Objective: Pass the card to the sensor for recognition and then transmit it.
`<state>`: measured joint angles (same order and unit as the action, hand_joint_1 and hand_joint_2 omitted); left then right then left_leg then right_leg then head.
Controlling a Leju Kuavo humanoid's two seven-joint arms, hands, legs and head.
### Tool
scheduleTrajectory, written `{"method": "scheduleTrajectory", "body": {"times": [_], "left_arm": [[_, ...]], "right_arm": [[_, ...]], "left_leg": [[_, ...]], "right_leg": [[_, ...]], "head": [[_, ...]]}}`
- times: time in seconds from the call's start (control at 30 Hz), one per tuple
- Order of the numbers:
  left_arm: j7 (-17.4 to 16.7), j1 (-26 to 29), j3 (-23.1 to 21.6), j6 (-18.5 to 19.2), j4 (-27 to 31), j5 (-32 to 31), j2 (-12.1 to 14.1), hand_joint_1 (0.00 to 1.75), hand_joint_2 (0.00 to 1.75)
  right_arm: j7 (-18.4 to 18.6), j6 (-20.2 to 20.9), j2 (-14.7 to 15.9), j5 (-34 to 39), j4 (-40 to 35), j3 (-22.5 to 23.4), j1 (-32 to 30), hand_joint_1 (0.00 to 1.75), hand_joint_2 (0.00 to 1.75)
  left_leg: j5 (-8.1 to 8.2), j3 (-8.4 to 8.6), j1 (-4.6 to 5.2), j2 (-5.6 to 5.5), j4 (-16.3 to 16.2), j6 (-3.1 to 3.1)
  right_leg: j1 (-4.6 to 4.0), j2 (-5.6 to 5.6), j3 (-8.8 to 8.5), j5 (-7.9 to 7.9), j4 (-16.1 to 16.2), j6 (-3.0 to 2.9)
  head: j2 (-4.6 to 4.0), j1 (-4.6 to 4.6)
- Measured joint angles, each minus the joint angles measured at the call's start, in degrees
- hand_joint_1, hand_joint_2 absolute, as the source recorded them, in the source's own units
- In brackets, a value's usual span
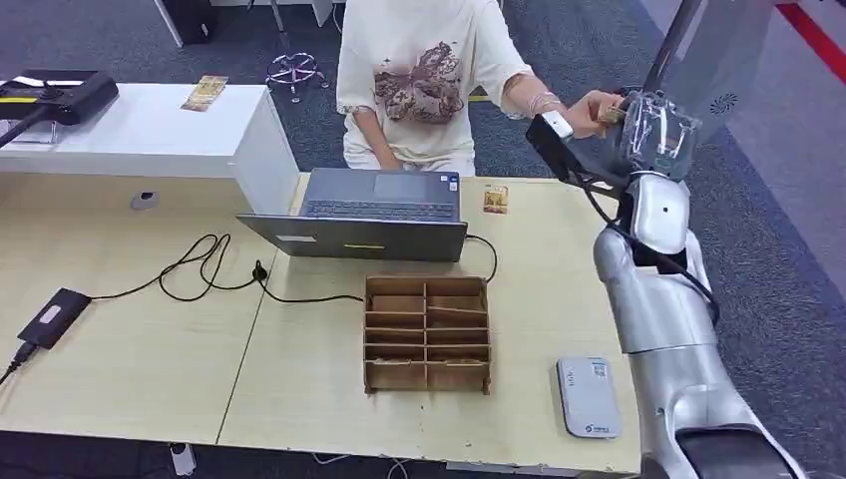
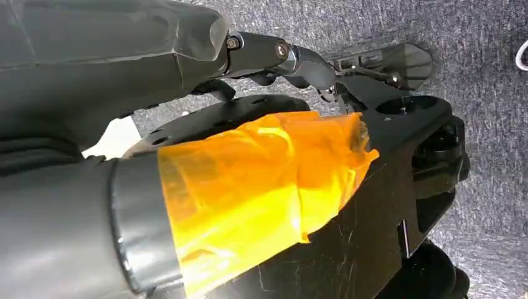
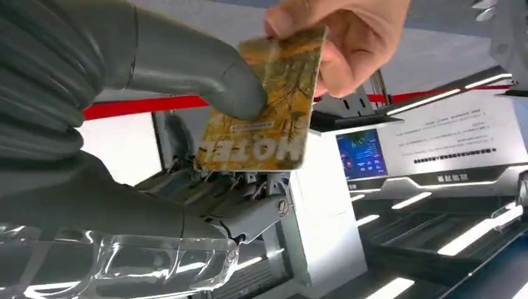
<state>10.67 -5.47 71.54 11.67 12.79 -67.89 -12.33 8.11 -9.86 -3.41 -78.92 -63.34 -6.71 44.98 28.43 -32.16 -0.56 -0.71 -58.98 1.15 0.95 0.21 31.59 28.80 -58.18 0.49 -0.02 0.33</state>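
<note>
Handing over is the step now, by my reading: the right hand (image 3: 187, 118) is raised at the far right of the desk (image 1: 130, 359), pinching the card (image 3: 268, 106) between its thumb (image 3: 205, 81) and the darker fingers behind, while a person's hand (image 3: 342, 43) grips the card's opposite edge. To do this well, the robot should hold the arm steady and keep the thumb pressed firmly as the person lets go, so the card neither drops nor gets tugged. The left hand (image 2: 299, 59) hangs low over grey carpet; whether its fingers are spread or curled I cannot tell.

On the desk sit a laptop (image 1: 369, 215) at the far middle, a wooden divided tray (image 1: 427, 334) nearer, a black box with cable (image 1: 55, 317) on the left, a white reader (image 1: 588, 396), probably the sensor, near right, and a second card (image 1: 495, 199) beside the laptop. The desk lies between the two hands.
</note>
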Motion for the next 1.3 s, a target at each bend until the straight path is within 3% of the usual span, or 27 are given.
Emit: {"method": "scheduleTrajectory", "body": {"times": [0.27,0.6,0.8,0.9,0.97,1.13,1.3], "left_arm": [[-0.1,0.0,0.0,0.0,0.0,0.4,0.0,0.0,0.0],[-0.1,0.0,0.2,-0.3,0.0,2.2,0.0,0.0,0.0],[0.0,0.1,1.1,-0.4,0.0,3.8,0.0,0.0,0.0],[0.0,0.2,1.4,-0.4,0.0,4.0,0.0,0.0,0.0],[0.0,0.2,1.6,-0.4,0.0,4.4,0.1,0.0,0.0],[0.5,0.5,2.6,-0.2,0.0,5.4,0.2,0.0,0.0],[1.2,1.1,3.0,0.3,0.0,5.7,0.4,0.0,0.0]], "right_arm": [[-1.4,-0.1,0.0,3.3,0.0,0.5,0.0,1.75,1.75],[-6.1,1.9,0.0,17.4,-5.0,3.5,-1.2,1.75,1.75],[-10.1,9.6,1.0,36.3,-9.0,6.4,-4.6,1.75,1.75],[-10.8,11.1,1.8,39.3,-10.1,7.5,-5.7,1.75,1.75],[-11.5,14.3,2.6,45.5,-10.1,8.1,-5.8,1.75,1.75],[-15.0,25.5,9.8,69.2,-10.0,9.9,-10.5,1.75,1.75],[-16.0,32.3,21.1,85.9,-10.2,11.3,-19.4,1.75,1.75]], "left_leg": [[0.0,0.0,0.0,0.0,0.0,0.0],[0.0,0.01,0.0,0.0,0.0,0.0],[0.0,-0.01,0.0,-0.01,0.0,0.0],[0.0,-0.02,0.0,0.0,0.0,0.0],[0.0,0.01,-0.01,0.03,0.0,0.0],[0.0,-0.07,-0.04,-0.49,-0.1,-0.02],[0.08,-0.21,-0.03,-0.56,-0.2,-0.13]], "right_leg": [[0.0,0.0,0.0,0.0,0.0,0.0],[0.0,0.0,0.0,0.0,0.0,0.0],[0.0,0.0,0.02,0.0,0.0,0.0],[0.0,0.0,0.03,0.0,0.0,0.0],[-0.01,0.02,0.05,-0.01,0.0,0.0],[-0.02,-0.47,-0.12,0.02,0.1,0.03],[-0.02,-0.56,-0.13,0.05,0.2,0.1]], "head": [[0.02,0.0],[0.0,0.0],[0.02,-0.02],[0.0,-0.02],[0.02,0.02],[0.02,0.09],[0.02,0.02]]}}
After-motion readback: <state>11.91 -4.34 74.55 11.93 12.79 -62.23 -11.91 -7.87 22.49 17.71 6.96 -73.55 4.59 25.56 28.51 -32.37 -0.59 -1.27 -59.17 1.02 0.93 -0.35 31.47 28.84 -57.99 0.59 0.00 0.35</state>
